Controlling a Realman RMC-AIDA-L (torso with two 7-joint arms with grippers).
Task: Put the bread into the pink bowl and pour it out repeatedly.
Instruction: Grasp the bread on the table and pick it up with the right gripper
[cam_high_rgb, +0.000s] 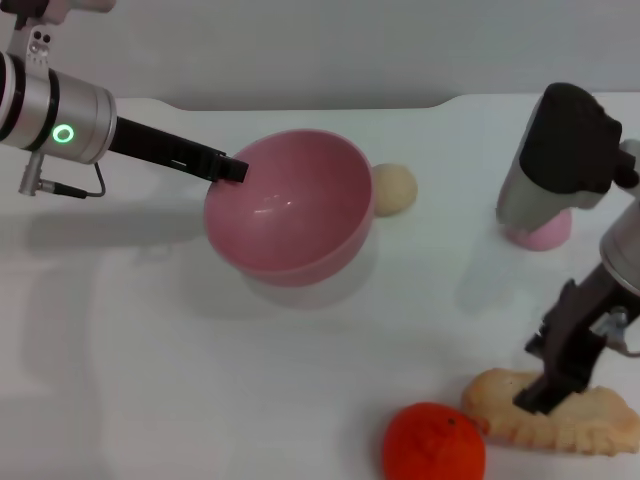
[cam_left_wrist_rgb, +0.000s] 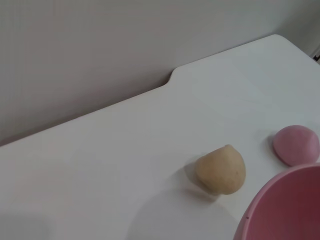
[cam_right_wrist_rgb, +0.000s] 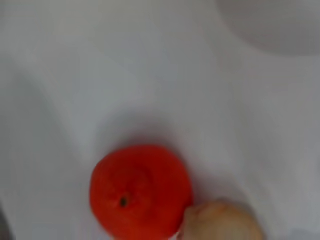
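The pink bowl (cam_high_rgb: 300, 215) hangs tilted above the table left of centre, its empty inside facing me. My left gripper (cam_high_rgb: 235, 168) is shut on its left rim. A slice of the bowl's rim (cam_left_wrist_rgb: 290, 210) shows in the left wrist view. The bread (cam_high_rgb: 590, 425), a ridged orange-brown and cream roll, lies flat on the table at the front right. My right gripper (cam_high_rgb: 535, 395) is open in the air above it. The bread's end (cam_right_wrist_rgb: 222, 222) shows in the right wrist view, touching the orange.
A round orange fruit (cam_high_rgb: 433, 445) (cam_right_wrist_rgb: 140, 190) sits just left of the bread at the front edge. A beige ball (cam_high_rgb: 395, 187) (cam_left_wrist_rgb: 221, 170) rests behind the bowl's right side. A small pink ball (cam_high_rgb: 540, 232) (cam_left_wrist_rgb: 296, 145) lies at the back right, partly behind my right arm.
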